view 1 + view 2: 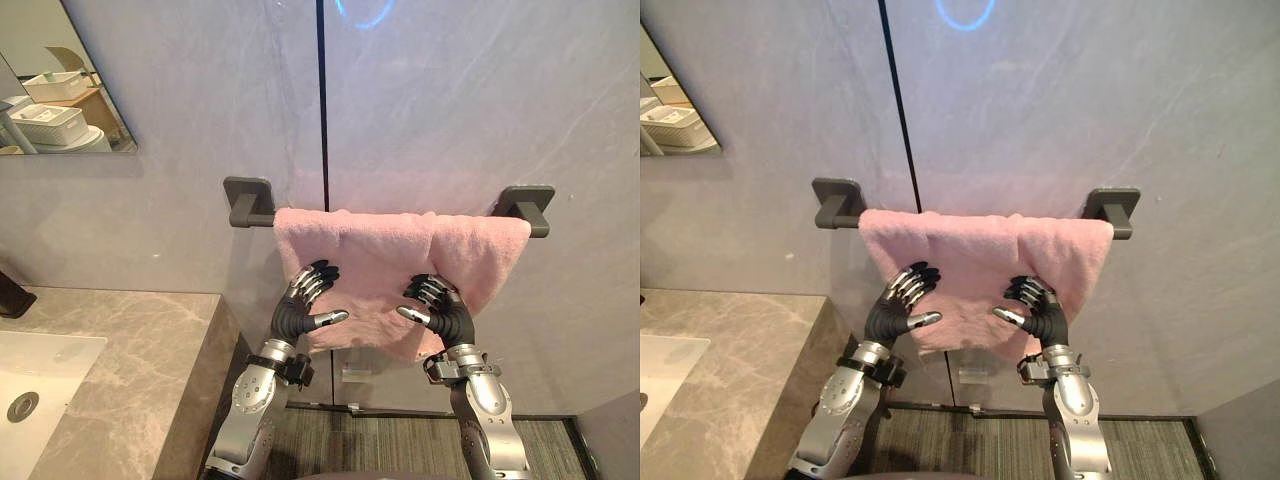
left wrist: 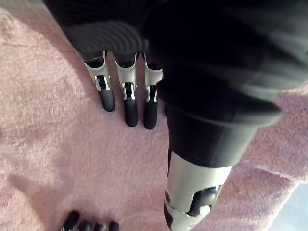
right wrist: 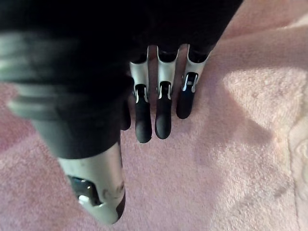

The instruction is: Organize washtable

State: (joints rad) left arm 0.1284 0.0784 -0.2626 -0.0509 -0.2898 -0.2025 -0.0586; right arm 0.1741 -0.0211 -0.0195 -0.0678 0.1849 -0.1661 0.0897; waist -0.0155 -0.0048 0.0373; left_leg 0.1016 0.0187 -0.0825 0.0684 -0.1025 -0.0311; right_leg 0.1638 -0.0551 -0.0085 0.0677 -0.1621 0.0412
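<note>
Grey veined wall panels (image 1: 450, 100), dark grey metal towel bar (image 1: 248, 200) right of marble washtable top (image 1: 130, 370). Fluffy pink terry towel (image 1: 380, 250) draped over bar, bunched, hem uneven. Left hand (image 1: 297, 313) and right hand (image 1: 450, 320) pressed against cloth, fingers nearly straight, thumbs apart, gripping nothing. Likely risk: lopsided sideways smoothing drags soft towel off smooth bar.

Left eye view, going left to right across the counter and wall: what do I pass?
In order: sink → stone countertop → left rail bracket → left robot hand → right robot hand → right rail bracket.
</note>
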